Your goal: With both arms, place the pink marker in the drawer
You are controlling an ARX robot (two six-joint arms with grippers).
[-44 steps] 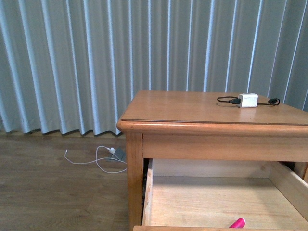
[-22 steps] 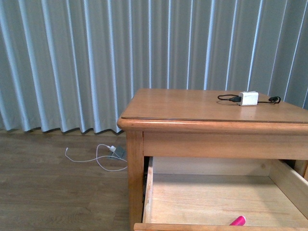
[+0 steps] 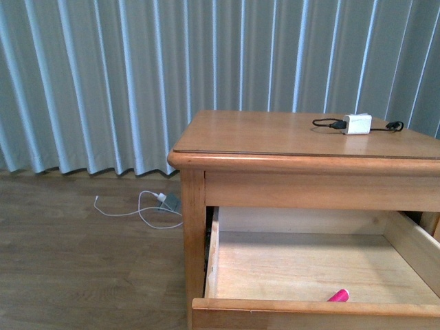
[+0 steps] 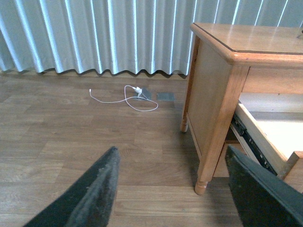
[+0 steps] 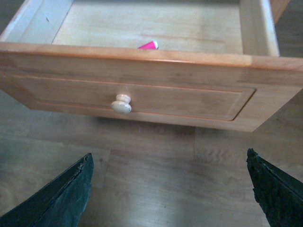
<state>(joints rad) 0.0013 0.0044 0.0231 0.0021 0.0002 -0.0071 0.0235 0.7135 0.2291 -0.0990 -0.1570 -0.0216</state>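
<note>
The pink marker (image 3: 338, 295) lies inside the open drawer (image 3: 275, 307), at the lower right of the front view, close behind the front board, and only its tip shows over the edge. The drawer is pulled out of the wooden table (image 3: 275, 137), which carries a white charger (image 3: 357, 124) at the upper right, and a white cable (image 3: 141, 210) lies on the floor at the left. The left fingers (image 4: 94, 198) are spread wide and hold nothing, above the floor beside the table. The right fingers (image 5: 61, 198) are also wide and hold nothing, in front of the drawer's round knob (image 5: 121, 104), apart from it.
</note>
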